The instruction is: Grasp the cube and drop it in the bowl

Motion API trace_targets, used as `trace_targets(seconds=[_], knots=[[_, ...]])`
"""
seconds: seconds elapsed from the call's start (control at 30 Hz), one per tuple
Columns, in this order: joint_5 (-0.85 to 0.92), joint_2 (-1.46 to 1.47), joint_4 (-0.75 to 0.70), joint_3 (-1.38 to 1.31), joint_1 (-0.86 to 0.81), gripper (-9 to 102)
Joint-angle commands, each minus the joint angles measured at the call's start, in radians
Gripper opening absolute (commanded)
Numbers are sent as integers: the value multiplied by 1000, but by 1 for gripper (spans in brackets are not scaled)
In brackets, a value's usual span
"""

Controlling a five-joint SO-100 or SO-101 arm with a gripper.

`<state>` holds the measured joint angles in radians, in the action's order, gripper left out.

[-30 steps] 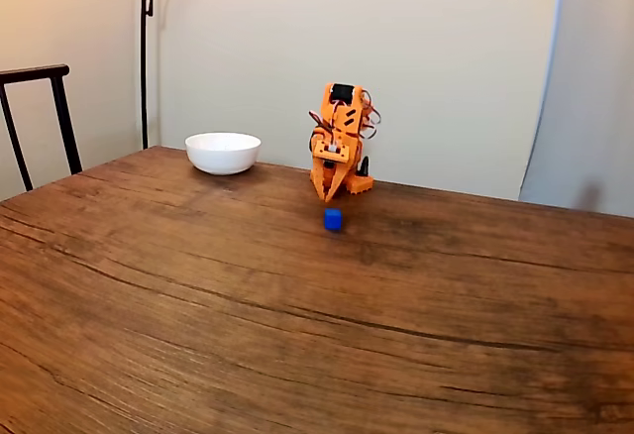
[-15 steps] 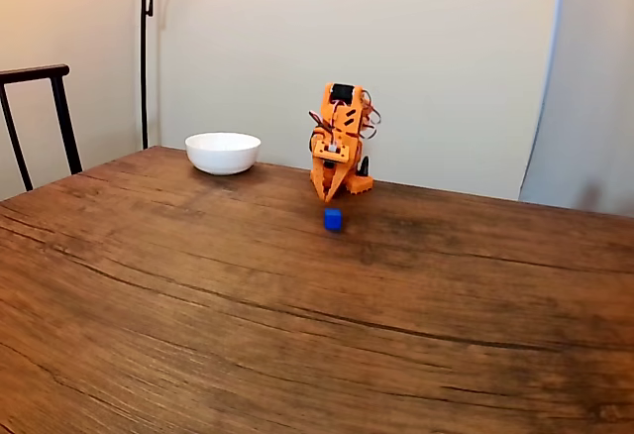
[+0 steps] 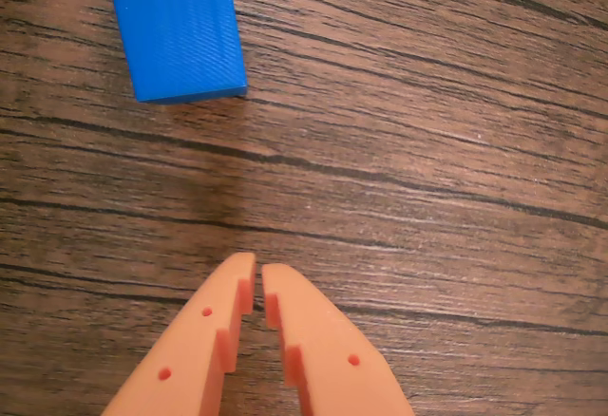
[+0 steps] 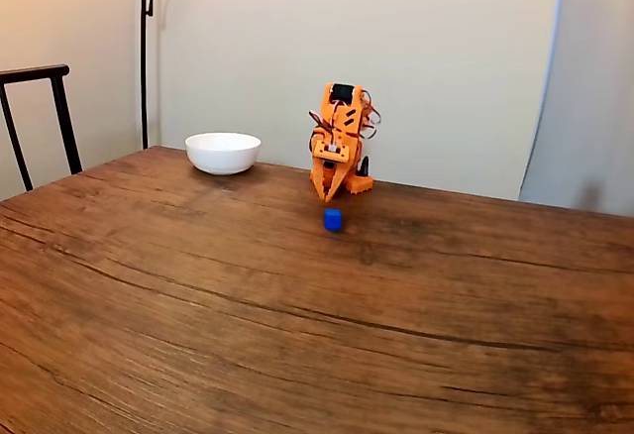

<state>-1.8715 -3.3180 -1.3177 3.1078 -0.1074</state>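
The small blue cube (image 4: 333,219) lies on the wooden table just in front of the orange arm; the wrist view has the cube (image 3: 179,34) at the upper left. My orange gripper (image 4: 326,197) points down at the table just behind the cube, apart from it. Seen from the wrist, the gripper (image 3: 257,274) has its fingertips nearly touching, with nothing between them. At the far left of the table stands the white bowl (image 4: 223,153), well away from the cube.
A dark chair (image 4: 40,117) stands at the table's left edge and a lamp pole (image 4: 145,48) rises behind the bowl. The wooden table (image 4: 297,335) stretches wide and bare toward the camera.
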Motion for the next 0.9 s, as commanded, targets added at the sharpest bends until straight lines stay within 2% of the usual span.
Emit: trace_targets(seconds=[0.0, 0.7, 0.87], knots=[[20, 11, -51, 5, -5, -1], [34, -3, 8, 3, 20, -1], [37, -3, 15, 5, 75, -1]])
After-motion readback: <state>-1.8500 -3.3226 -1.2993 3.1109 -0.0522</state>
